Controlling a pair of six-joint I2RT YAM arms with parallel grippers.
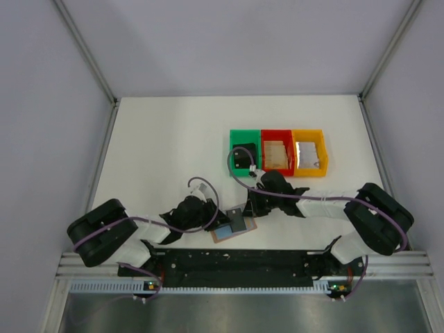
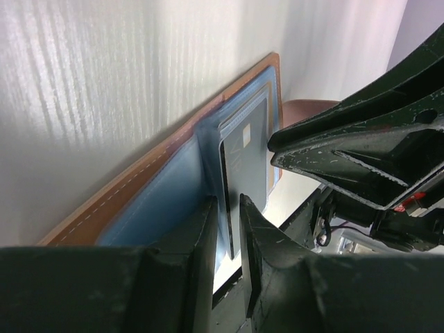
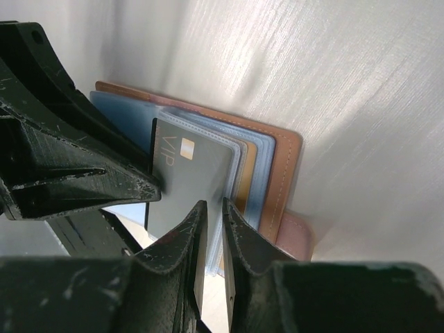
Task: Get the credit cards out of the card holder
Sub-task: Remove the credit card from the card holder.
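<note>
The card holder lies open near the table's front edge, blue-grey face up, with a reddish-brown rim and a brown tab. A dark credit card marked VIP sticks partly out of its pocket. My left gripper comes in from the left. Its jaws are nearly closed on the card's edge. My right gripper comes in from the right. Its jaws are pinched on the card's other edge. Another tan card edge shows beneath.
Green, red and yellow bins stand in a row behind the wallet; the green one holds a dark object. The arm bases' black rail runs just in front of the wallet. White walls enclose the table.
</note>
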